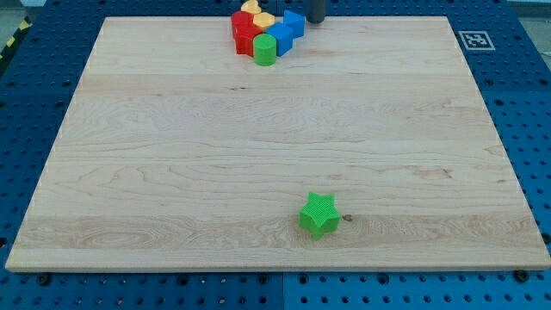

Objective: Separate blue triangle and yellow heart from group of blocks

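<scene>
A tight group of blocks sits at the top edge of the wooden board (172,155). It holds a blue block (293,24) on its right, with a second blue block (281,40) just below and left of it; I cannot tell which is the triangle. Two yellow blocks (262,19) sit at the group's top, shapes unclear. Red blocks (244,32) are on the left, and a green cylinder (264,50) is at the bottom. My tip (316,22) is a dark rod just right of the upper blue block, close to it; contact is unclear.
A green star (318,215) lies alone near the view's bottom, right of centre. A small dark spot marks the wood beside it. A fiducial tag (473,40) sits at the board's top right corner. Blue pegboard (534,129) surrounds the board.
</scene>
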`<control>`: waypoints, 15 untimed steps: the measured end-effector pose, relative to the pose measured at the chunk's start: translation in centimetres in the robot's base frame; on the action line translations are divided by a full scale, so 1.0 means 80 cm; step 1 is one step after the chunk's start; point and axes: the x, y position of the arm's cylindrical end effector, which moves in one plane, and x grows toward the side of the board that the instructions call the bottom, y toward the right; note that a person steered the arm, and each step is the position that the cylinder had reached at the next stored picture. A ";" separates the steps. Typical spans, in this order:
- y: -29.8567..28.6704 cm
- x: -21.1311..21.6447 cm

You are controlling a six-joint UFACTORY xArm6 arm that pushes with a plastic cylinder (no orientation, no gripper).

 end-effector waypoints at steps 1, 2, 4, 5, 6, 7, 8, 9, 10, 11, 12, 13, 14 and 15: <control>0.000 0.000; 0.014 0.017; 0.043 0.107; 0.024 0.135; -0.003 0.143; -0.062 0.158; -0.139 0.168; -0.224 0.169; -0.299 0.131; -0.322 0.041; -0.308 -0.001; -0.308 -0.001; -0.284 -0.001; -0.157 0.000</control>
